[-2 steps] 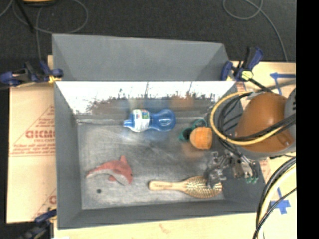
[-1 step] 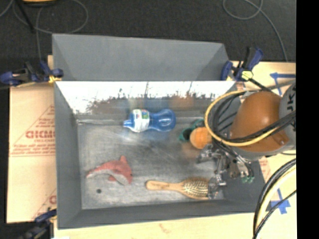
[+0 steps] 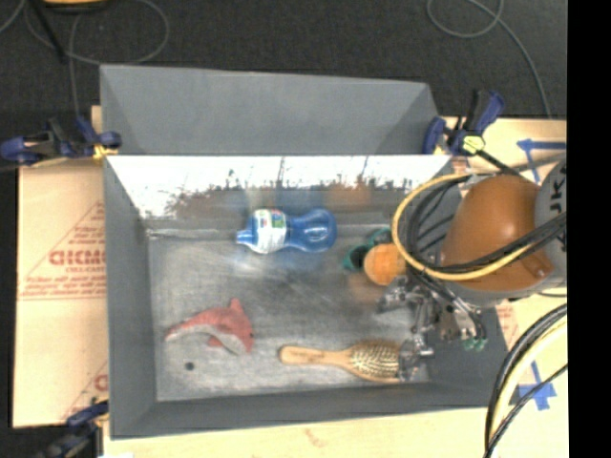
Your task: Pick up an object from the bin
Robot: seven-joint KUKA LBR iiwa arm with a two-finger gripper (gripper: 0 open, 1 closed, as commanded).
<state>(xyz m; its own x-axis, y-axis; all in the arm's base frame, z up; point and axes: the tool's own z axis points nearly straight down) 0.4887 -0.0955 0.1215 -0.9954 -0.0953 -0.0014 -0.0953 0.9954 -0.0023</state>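
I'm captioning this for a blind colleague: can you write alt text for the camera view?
The robot's gripper hangs at the right end of a grey bin, by the bristle head of a wooden hairbrush. An orange ball, a blue bottle and a pink fish toy lie elsewhere.

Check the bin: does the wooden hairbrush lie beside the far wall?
No, the wooden hairbrush lies by the near wall; the blue bottle lies by the far one.

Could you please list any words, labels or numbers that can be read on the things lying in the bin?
No text can be read.
Blue bottle: it has a white and green label, but the print is too blurred to read.
Wooden hairbrush: no marking visible.
Pink toy fish: no marking visible.
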